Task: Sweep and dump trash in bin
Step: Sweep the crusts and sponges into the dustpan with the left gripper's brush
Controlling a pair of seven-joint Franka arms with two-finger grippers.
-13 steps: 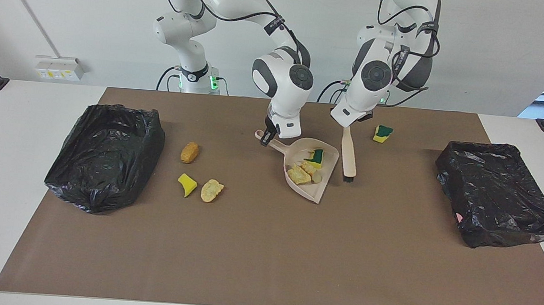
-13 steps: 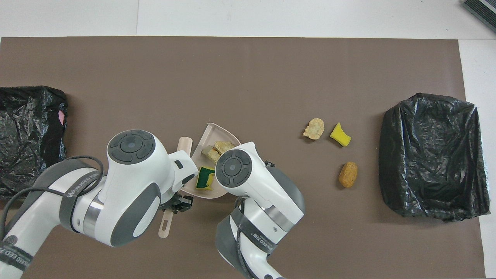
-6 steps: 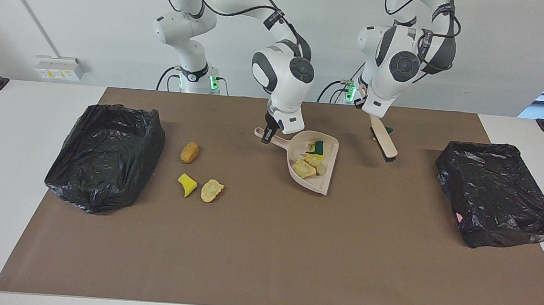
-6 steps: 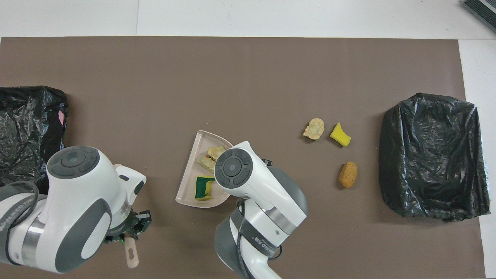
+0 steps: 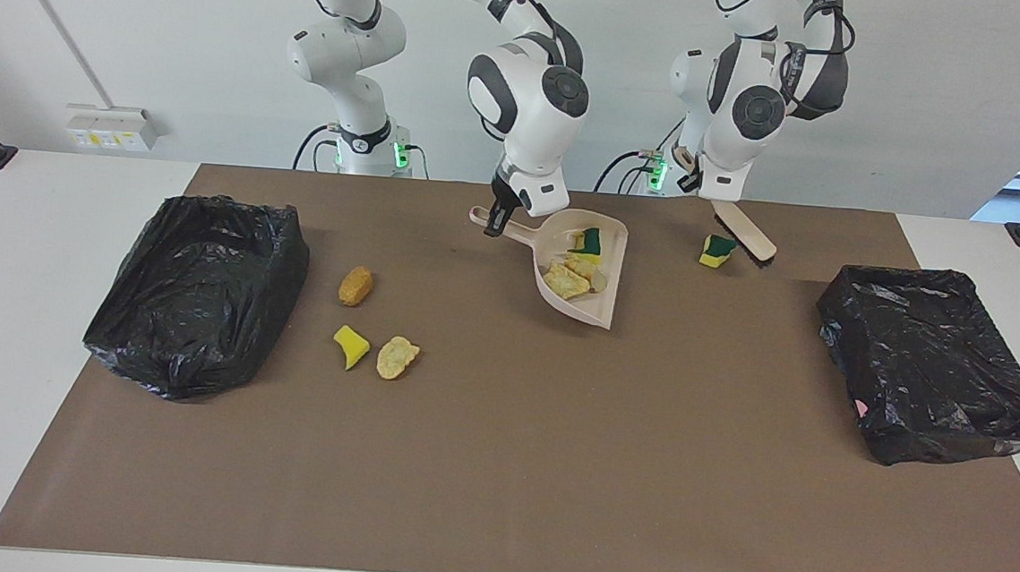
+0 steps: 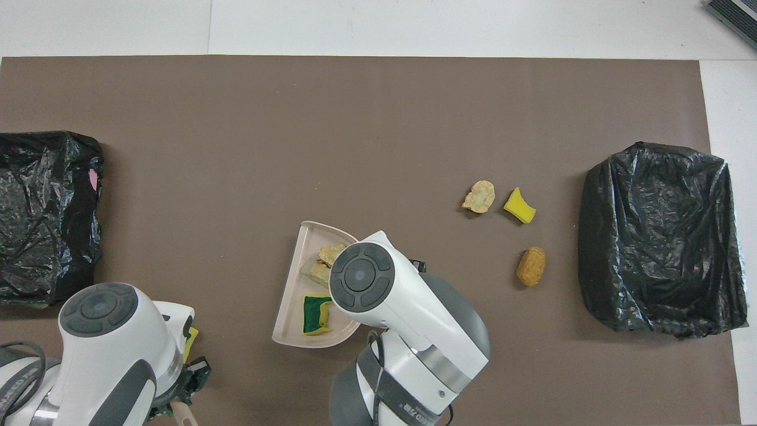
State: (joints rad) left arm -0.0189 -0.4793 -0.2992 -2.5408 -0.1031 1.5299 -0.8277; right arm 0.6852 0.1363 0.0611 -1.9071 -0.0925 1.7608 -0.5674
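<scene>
My right gripper (image 5: 498, 222) is shut on the handle of the beige dustpan (image 5: 605, 279) (image 6: 298, 278), which appears lifted slightly off the brown mat. The pan carries trash: a yellow-and-green scrap (image 5: 587, 240) (image 6: 315, 313) and tan scraps (image 5: 564, 281) (image 6: 324, 263). My left gripper (image 5: 701, 187) (image 6: 184, 390) is shut on a wooden brush (image 5: 744, 231), held slanting over the mat's edge nearest the robots. Another yellow-and-green scrap (image 5: 716, 250) lies on the mat under the brush. Three more scraps, tan-orange (image 5: 355, 285) (image 6: 531, 267), yellow (image 5: 349, 347) (image 6: 520, 206) and tan (image 5: 397, 357) (image 6: 479, 197), lie toward the right arm's end.
Two bins lined with black bags stand on the mat. One bin (image 5: 195, 291) (image 6: 659, 236) is at the right arm's end, beside the three loose scraps. The other bin (image 5: 935, 365) (image 6: 41, 213) is at the left arm's end.
The right gripper has raised the dustpan and drawn it toward the robots. The left gripper has moved the brush from beside the pan and swung it toward the left arm's end, over the lone scrap.
</scene>
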